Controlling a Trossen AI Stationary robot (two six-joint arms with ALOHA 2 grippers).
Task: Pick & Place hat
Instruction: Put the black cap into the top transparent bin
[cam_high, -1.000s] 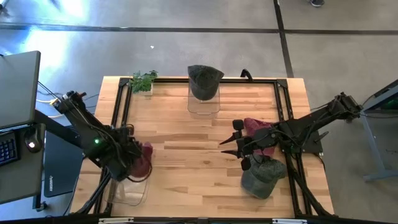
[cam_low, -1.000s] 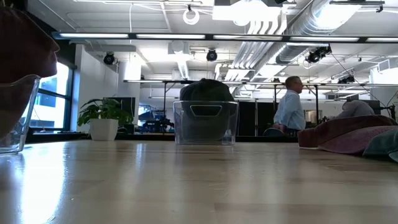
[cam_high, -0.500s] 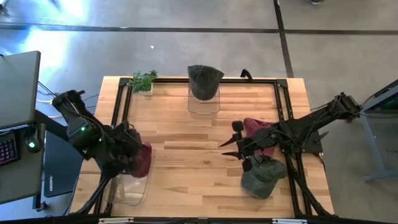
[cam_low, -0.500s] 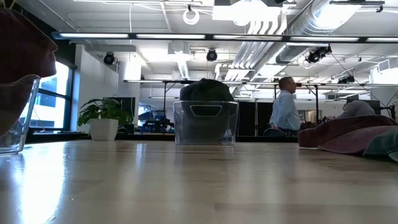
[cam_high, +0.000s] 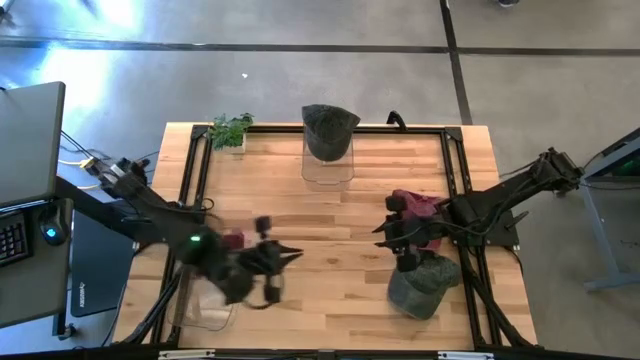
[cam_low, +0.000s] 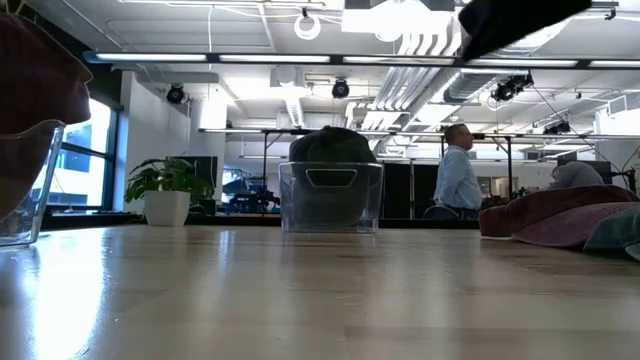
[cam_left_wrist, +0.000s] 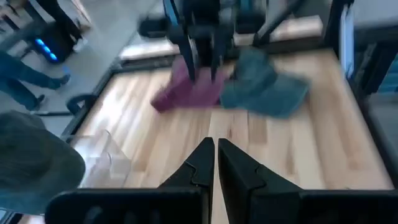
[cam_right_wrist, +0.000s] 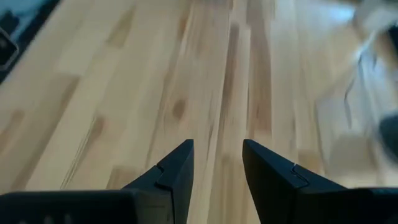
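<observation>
High view: no readable writing or brand anywhere. Left arm reaches from the desk's left edge toward the middle, high over the light wooden butcher-block desk; left pincer is empty, its fingers nearly pressed together with only a thin gap showing in the left wrist view. Just behind that arm sits a maroon cap in a clear plastic bin at the near-left corner. Right arm comes in from the right edge, right pincer pointing left, released and holding nothing, fingers apart over bare wood in the right wrist view. A second maroon cap lies flat on the desk just beside and behind the right pincer; a grey-green cap lies just in front of it, both at the right side, well apart from the left pincer. A dark green cap sits in a clear plastic bin at the far edge, centre. Small potted green plant at the far-left corner.
</observation>
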